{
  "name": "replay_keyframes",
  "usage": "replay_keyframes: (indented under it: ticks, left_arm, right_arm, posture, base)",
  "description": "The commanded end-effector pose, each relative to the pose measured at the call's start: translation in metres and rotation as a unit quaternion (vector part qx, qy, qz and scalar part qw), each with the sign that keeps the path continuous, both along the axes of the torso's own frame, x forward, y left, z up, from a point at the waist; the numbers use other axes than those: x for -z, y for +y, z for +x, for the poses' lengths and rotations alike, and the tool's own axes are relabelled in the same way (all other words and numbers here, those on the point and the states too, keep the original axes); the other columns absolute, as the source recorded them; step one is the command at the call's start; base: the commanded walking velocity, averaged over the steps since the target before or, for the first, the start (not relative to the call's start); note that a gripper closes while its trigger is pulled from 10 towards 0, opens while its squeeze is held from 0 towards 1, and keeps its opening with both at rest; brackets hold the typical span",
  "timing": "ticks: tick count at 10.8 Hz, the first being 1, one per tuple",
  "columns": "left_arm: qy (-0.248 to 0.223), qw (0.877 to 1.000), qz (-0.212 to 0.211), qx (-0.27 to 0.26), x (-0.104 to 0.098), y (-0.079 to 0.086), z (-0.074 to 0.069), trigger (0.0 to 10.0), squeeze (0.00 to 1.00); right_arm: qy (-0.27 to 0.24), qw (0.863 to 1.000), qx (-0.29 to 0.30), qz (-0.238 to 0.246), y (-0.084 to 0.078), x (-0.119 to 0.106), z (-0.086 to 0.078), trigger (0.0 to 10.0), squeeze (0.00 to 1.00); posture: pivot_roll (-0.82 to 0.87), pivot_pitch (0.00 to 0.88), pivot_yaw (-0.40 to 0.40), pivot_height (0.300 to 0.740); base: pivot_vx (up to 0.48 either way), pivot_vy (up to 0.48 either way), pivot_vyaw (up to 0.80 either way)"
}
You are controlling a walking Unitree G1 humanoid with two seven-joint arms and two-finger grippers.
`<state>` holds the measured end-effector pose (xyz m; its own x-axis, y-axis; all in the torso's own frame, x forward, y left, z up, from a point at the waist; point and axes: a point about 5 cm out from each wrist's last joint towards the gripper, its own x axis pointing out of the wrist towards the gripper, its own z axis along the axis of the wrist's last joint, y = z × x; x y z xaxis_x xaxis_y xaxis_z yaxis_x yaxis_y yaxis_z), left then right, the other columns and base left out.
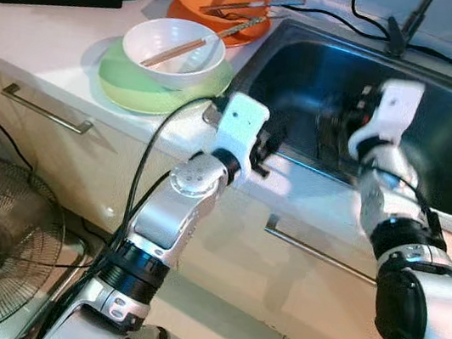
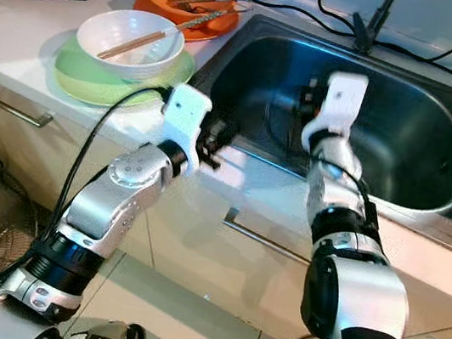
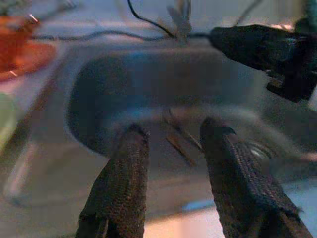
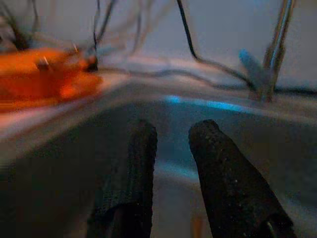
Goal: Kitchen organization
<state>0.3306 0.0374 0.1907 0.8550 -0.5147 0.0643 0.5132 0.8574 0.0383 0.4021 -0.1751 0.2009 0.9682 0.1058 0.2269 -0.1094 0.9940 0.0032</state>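
I am scanning from my left: on the counter [image 1: 49, 38] a white bowl [image 1: 174, 51] with chopsticks [image 1: 196, 44] across it is sitting on a green plate [image 1: 132, 86], and beyond it an orange plate [image 1: 224, 6] is carrying more utensils. My left gripper [image 1: 266, 146] is hovering at the sink's [image 2: 439, 126] near rim, fingers spread and holding nothing, pointing into the basin. In my left wrist view thin sticks [image 3: 181, 139] are lying on the basin floor just ahead of my fingers, long axis slanting away toward the drain; I judge these to be what needs collecting. My right gripper [image 4: 171, 163] is reaching out over the basin, fingers parted, empty, and seems the farther one. Both arms are above the basin's rim; open room lies above and toward the faucet [image 4: 275, 49].
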Motion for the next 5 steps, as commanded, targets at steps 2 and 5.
replay_keyframes:
  ticks: [2, 5]
  left_arm:
    - [-0.075, 0.997, 0.006, -0.031, -0.014, 0.003, 0.001, 10.0, 0.00]
    - [-0.133, 0.988, 0.000, -0.076, -0.027, 0.014, 0.005, 10.0, 0.00]
  right_arm:
    - [-0.084, 0.996, -0.029, 0.006, 0.011, -0.024, -0.006, 10.0, 0.00]
    - [-0.137, 0.989, -0.050, 0.015, 0.021, -0.021, -0.031, 10.0, 0.00]
  posture:
    - [0.06, 0.094, 0.002, 0.740]
    - [0.04, 0.068, -0.009, 0.740]
  base:
    - [0.000, 0.000, 0.00]
    - [0.000, 0.000, 0.00]
